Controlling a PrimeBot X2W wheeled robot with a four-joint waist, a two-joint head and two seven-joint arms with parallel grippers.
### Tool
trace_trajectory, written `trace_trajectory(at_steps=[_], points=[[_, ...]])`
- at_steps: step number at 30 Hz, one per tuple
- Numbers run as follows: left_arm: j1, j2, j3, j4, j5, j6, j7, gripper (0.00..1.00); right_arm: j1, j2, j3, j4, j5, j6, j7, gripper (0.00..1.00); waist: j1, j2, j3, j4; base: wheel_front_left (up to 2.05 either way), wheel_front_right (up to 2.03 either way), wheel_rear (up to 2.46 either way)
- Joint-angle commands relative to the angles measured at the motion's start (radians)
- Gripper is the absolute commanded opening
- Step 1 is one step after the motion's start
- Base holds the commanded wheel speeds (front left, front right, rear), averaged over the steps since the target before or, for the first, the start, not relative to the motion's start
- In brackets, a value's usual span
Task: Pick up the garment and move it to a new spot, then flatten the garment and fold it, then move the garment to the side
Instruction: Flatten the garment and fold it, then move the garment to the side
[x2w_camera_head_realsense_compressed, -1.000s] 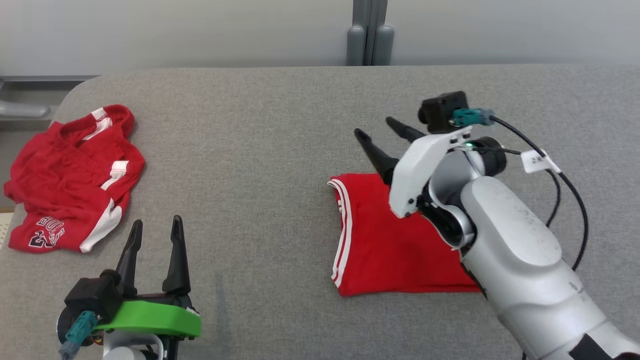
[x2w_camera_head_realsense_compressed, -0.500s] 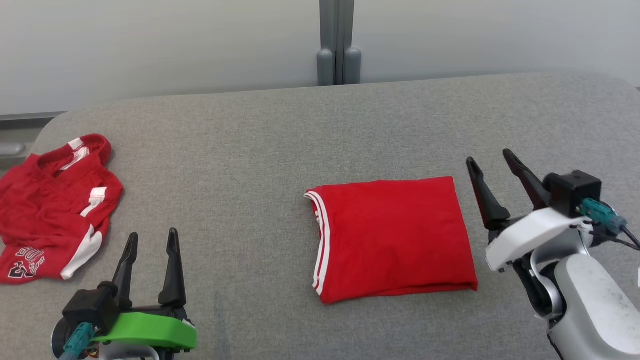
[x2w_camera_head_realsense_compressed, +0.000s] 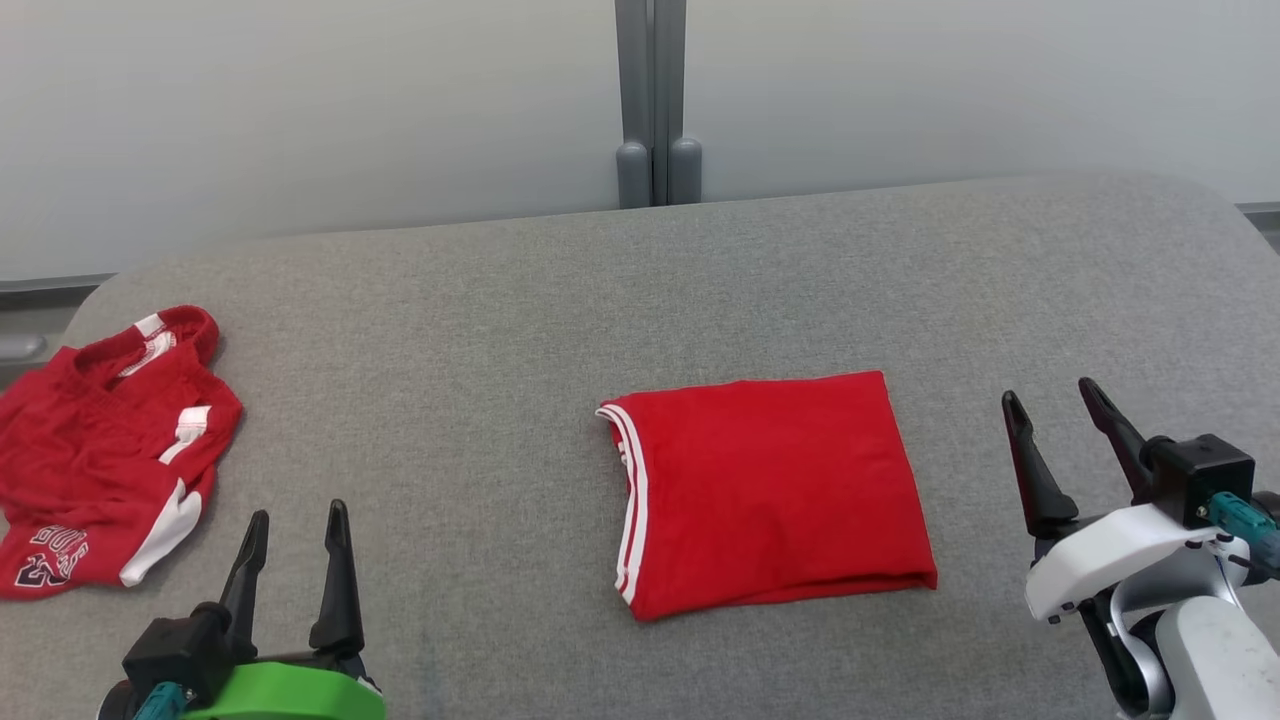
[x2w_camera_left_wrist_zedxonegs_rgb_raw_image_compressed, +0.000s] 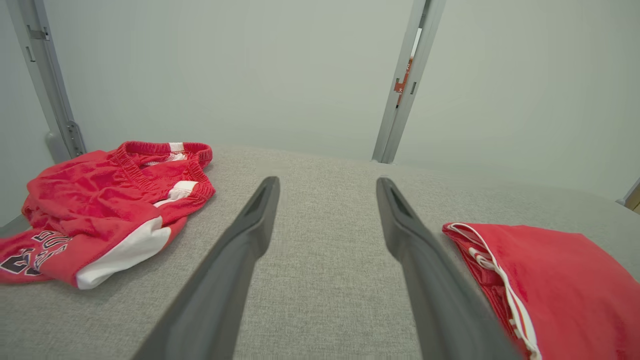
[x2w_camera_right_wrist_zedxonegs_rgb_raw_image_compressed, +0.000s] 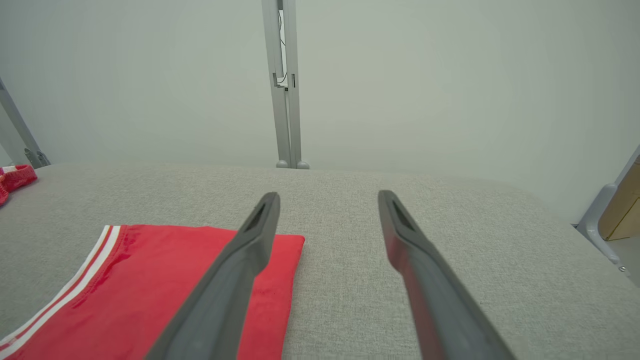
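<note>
A red garment with white stripes along its left edge lies folded into a flat rectangle on the grey table. The left wrist view has it at the right, the right wrist view at the lower left. My right gripper stands open to the right of the garment, apart from it, with nothing between its fingers. At the lower left my left gripper is open and empty, well clear of the folded garment.
A second red garment with white trim and lettering lies crumpled at the table's left edge, and the left wrist view has it too. A grey post stands against the pale wall behind the table's far edge.
My right arm has drawn back off the folded garment to its right and lower in view, fingers open. The head camera has tilted up and shifted, so the whole scene sits lower.
</note>
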Motion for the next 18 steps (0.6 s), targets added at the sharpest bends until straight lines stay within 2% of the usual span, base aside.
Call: trace_trajectory(at_steps=[1,18], points=[[0.02,0.0,0.008,0.006,0.01,-0.002,0.0,1.0,0.018,0.006,-0.006,-0.006,-0.01,0.0,0.001,1.0,0.0,-0.0001,-0.001,-0.001,0.0,0.0,0.0],[0.015,0.003,0.007,0.011,0.021,-0.002,0.0,1.0,0.063,0.039,-0.029,-0.043,-0.035,0.0,0.022,1.0,0.0,-0.0001,0.003,-0.003,0.0,0.0,0.0]])
